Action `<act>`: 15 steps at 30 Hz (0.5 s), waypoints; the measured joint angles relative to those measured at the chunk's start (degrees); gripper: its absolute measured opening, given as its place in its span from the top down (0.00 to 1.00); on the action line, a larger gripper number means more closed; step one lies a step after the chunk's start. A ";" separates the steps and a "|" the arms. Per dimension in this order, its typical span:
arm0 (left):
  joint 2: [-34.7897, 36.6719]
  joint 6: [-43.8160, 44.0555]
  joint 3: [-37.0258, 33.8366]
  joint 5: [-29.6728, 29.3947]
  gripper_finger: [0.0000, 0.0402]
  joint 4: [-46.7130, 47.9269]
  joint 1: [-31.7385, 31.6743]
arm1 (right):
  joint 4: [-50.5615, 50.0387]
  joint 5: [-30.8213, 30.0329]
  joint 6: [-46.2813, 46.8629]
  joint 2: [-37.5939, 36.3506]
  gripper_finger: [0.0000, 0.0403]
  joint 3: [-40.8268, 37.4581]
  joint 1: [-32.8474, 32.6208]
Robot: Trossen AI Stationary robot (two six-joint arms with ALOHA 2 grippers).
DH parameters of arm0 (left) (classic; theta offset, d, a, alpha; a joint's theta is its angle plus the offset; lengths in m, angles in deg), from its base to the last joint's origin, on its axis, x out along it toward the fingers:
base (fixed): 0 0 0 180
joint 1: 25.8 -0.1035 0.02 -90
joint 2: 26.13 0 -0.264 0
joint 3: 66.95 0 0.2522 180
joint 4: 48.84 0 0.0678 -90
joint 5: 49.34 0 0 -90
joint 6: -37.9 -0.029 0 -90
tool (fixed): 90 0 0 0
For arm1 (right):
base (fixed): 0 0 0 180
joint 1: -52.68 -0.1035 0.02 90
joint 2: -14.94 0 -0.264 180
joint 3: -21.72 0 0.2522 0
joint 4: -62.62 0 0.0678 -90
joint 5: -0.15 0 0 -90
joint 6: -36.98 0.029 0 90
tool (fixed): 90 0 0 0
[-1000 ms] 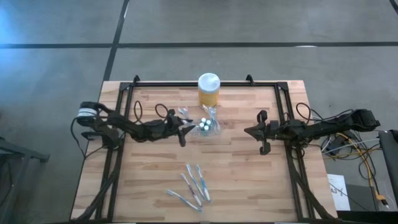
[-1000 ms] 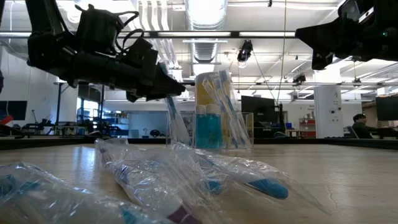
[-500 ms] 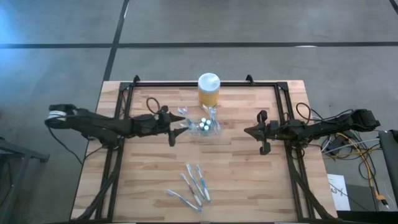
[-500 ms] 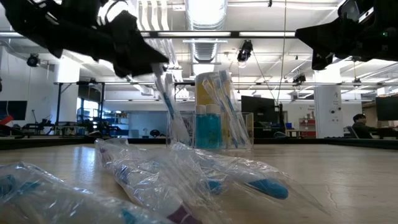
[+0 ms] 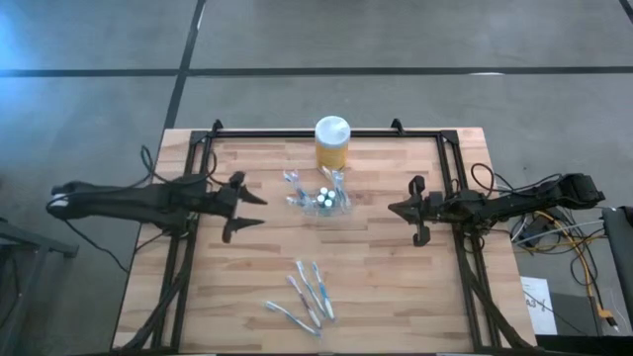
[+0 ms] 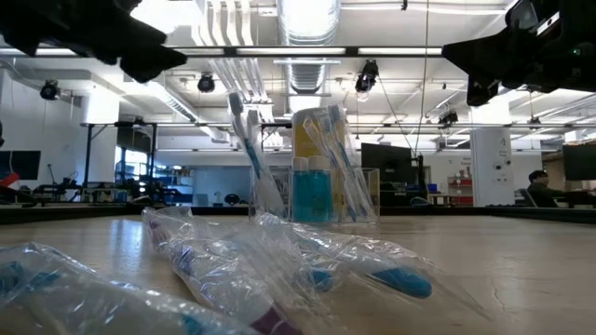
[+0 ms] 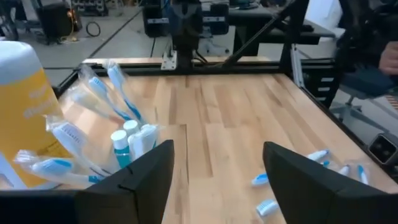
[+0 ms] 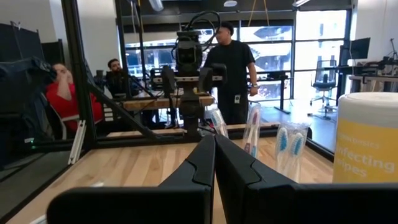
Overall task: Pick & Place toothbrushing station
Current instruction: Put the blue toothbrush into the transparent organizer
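Note:
The clear holder [image 5: 322, 199] stands on the table's far middle, with several blue-and-white toothbrushes upright in it and white-capped round pieces [image 5: 324, 195] inside. It also shows in the left wrist view [image 7: 118, 146] and the low view [image 6: 317, 191]. Several wrapped toothbrushes [image 5: 308, 295] lie flat near the front edge. My left gripper [image 5: 253, 210] is open and empty, above the table to the left of the holder. My right gripper [image 5: 394, 210] is shut and empty, to the right of the holder.
A yellow jar with a white lid [image 5: 331, 141] stands just behind the holder. The black frame rails [image 5: 198, 178] run along the table's left, right and far sides. Bare wood lies between the holder and the loose toothbrushes. People stand in the room behind [image 8: 233, 68].
My left gripper has drawn back from the holder toward the table's left edge and risen. The toothbrush that hung under it now stands by itself, leaning at the holder's left side. My right gripper has kept still.

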 joint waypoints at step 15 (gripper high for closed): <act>18.13 -4.00 -5.43 7.98 0.97 3.16 0.00 | -1.93 2.24 3.04 0.00 0.98 0.00 0.00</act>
